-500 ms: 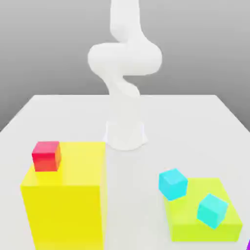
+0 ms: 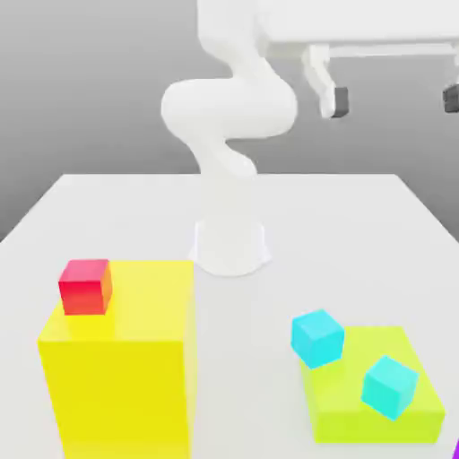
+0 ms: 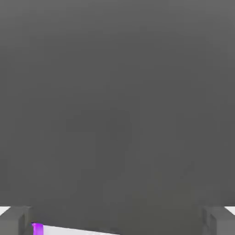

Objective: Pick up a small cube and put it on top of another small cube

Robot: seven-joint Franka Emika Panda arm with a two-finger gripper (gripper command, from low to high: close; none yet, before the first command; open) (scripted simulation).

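Exterior view, end effector: you had the end effector (image 2: 393,99) high above the surface (image 2: 125,215), toward the exterior view's right, its two dark fingertips (image 2: 339,100) spread wide with nothing between them.
Exterior view, task's thing: the small purple cube (image 2: 455,448) was no more than a sliver at the lower corner on the exterior view's right, just beside the low lime block (image 2: 354,408).
Exterior view, count: you had one red cube (image 2: 85,286) on one tall yellow block (image 2: 121,359), and two cyan cubes, one (image 2: 317,338) at the lime block's far left corner and one (image 2: 389,386) on top of it.
Hand view, end effector: both fingertips (image 3: 14,221) sat at opposite sides of the frame, so the opening read as wide.
Hand view, task's thing: a thin strip of the small purple cube (image 3: 37,228) showed close to one fingertip, at the edge of a pale band that was probably the surface.
Step in hand: judged as the approach to the purple cube, with nothing yet grasped.
How to do it well: you would want to centre the end effector over the purple cube before descending, keep the opening wide, square the fingertips to two flat faces, and stay clear of the lime block and the cyan cube nearest it.
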